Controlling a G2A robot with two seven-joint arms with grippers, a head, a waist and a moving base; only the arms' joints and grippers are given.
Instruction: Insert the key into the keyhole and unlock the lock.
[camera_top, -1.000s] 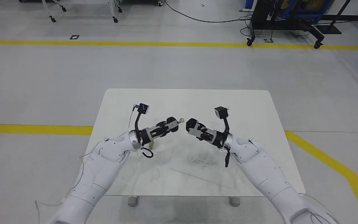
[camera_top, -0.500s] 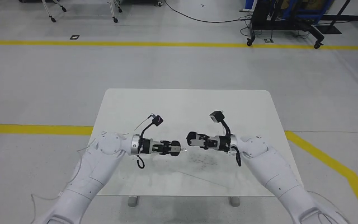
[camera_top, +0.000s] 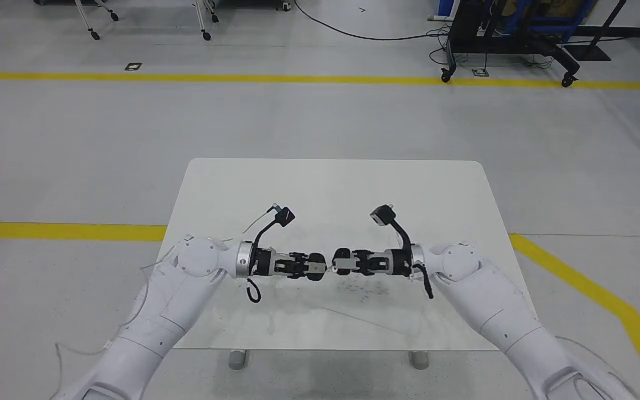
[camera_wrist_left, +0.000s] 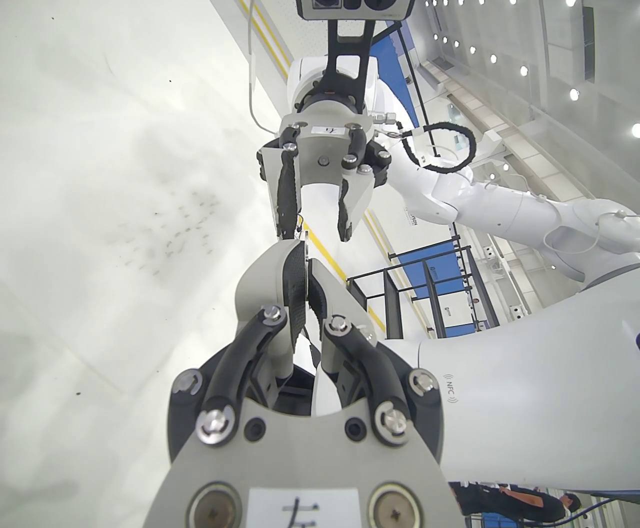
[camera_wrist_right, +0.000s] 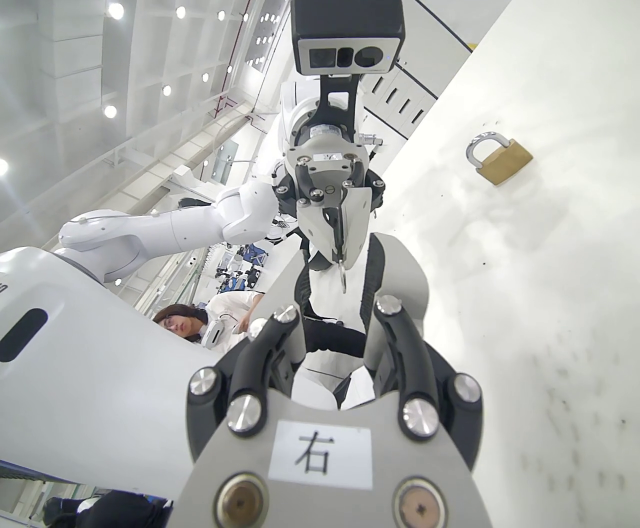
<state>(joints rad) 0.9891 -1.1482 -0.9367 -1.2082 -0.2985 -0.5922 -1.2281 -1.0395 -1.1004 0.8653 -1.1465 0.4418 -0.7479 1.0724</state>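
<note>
Scuffed white table (camera_top: 440, 190) bears a silver-shackled brass padlock (camera_wrist_right: 500, 161), lying unobstructed. Left gripper (camera_wrist_left: 306, 265) pinches a thin silver key (camera_wrist_right: 343, 280); right gripper (camera_wrist_right: 340, 250) partly open, empty.

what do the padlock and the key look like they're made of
Padlock: body looks like brass, golden-yellow with a soft sheen; shackle looks like polished steel, bright and silvery.
Key: thin, pale and shiny, probably steel or plated metal, too small to tell.

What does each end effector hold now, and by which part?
The left end effector pinches the key by one end, flat between its pads. The right end effector is open and holds nothing.
</note>
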